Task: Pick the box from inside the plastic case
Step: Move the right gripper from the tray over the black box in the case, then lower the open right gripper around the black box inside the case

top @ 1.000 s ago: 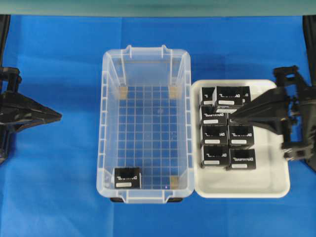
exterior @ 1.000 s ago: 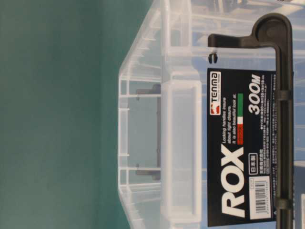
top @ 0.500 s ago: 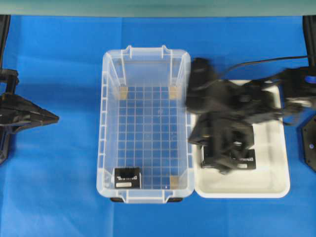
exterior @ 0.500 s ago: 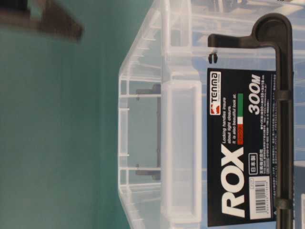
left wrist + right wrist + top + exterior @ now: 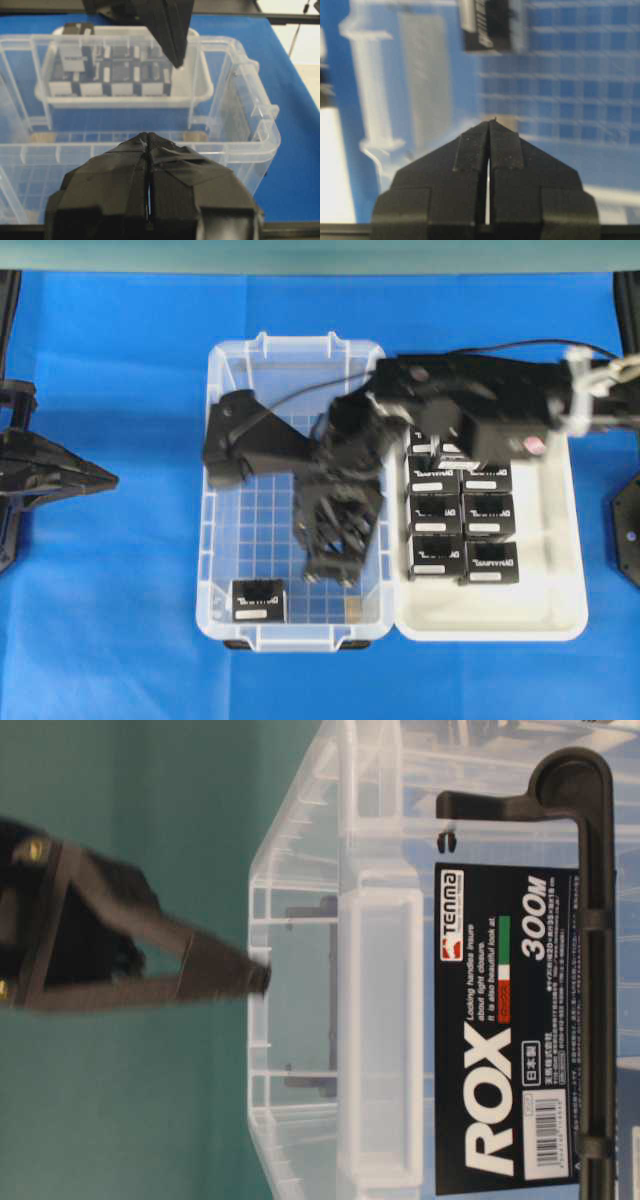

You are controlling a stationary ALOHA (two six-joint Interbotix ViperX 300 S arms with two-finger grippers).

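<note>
the right gripper, fingers pressed together, hangs over the plastic case, still well above the box cornered beyond its tips.

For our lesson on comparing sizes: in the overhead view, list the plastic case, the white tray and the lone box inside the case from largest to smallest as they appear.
1. The plastic case, largest.
2. The white tray, smaller, partly hidden by the right arm.
3. The box, by far the smallest.
</note>
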